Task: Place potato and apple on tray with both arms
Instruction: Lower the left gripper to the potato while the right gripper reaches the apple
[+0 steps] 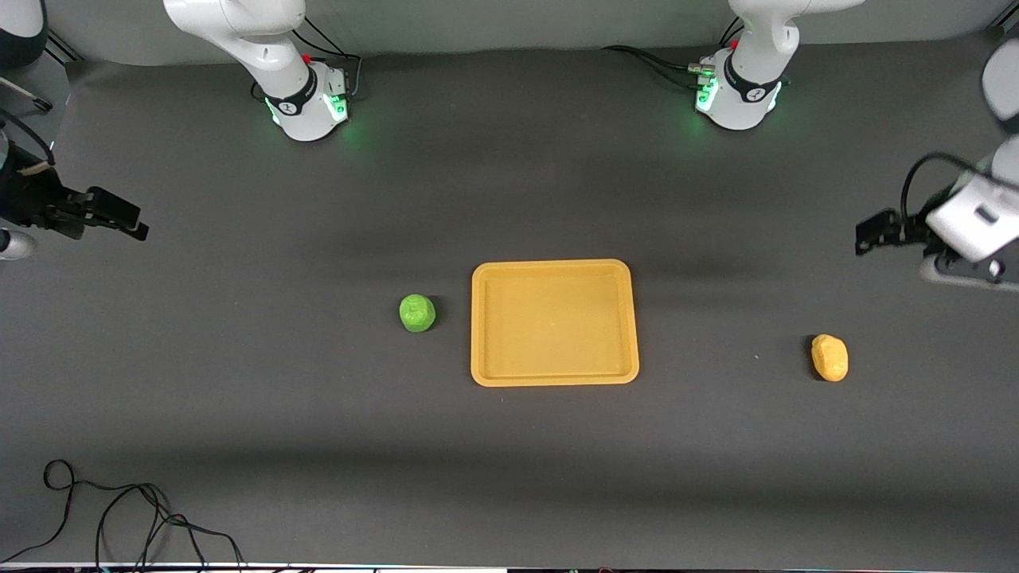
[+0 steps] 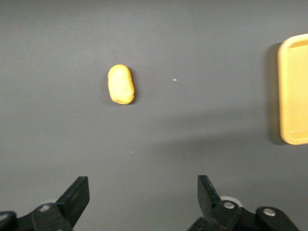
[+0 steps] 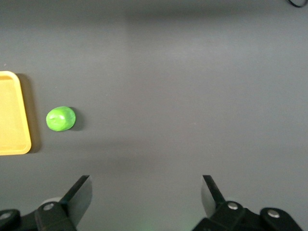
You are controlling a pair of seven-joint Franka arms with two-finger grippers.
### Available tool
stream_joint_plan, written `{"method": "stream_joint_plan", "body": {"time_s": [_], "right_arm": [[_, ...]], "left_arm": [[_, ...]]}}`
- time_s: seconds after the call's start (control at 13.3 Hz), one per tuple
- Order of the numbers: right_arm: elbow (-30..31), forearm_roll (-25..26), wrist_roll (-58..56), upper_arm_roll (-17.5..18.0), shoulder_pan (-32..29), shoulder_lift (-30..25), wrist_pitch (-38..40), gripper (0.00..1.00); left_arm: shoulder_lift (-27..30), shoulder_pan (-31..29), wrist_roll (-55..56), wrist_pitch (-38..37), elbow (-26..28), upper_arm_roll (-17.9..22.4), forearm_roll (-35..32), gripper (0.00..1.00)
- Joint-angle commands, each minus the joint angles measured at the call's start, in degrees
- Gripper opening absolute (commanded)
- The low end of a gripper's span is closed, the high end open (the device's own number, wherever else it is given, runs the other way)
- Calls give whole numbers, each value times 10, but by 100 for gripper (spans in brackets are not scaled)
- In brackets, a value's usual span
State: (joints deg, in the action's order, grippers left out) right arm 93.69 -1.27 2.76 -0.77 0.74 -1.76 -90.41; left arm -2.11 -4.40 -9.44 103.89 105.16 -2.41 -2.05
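The orange-yellow tray [image 1: 555, 378] lies empty in the middle of the table. The green apple [image 1: 417, 313] sits on the table beside the tray, toward the right arm's end. The yellow-orange potato [image 1: 829, 357] lies on the table well off toward the left arm's end. My left gripper [image 1: 872, 232] is open and empty, up in the air over bare table at its end; its wrist view shows the potato [image 2: 121, 84] and the tray's edge [image 2: 292, 91]. My right gripper [image 1: 119, 219] is open and empty, up over bare table at its end; its wrist view shows the apple [image 3: 61, 118] and the tray [image 3: 12, 115].
Black cables [image 1: 127, 509] lie looped on the table near the front camera at the right arm's end. The two arm bases [image 1: 310, 103] [image 1: 736, 99] with green lights stand along the table's edge farthest from the camera.
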Motion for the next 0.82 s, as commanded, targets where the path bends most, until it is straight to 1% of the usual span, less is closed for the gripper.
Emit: {"method": "stream_joint_plan", "body": {"time_s": [0.0,0.15,0.3,0.45,0.6,0.75], "right_arm": [[-7,-9,66,2,69,11,-13,100],[-6,-8,123,1,141,25,-42,100],[-6,-9,205,1,192,37,-68,100],[-5,-6,230,1,236,46,-81,100],[3,-2,230,1,254,53,-100,100],[18,-2,231,1,258,63,-117,100]], "left_arm": [[-53,-16,-11,52,-6,-1,-21,100],[-103,-26,-40,114,-6,-1,-21,100],[-158,-47,-51,173,-7,-1,-21,100],[-216,-57,-66,240,-7,-1,-14,100],[-277,-59,-68,304,-12,-3,-12,100],[-330,-59,-69,339,-16,-3,-12,98]]}}
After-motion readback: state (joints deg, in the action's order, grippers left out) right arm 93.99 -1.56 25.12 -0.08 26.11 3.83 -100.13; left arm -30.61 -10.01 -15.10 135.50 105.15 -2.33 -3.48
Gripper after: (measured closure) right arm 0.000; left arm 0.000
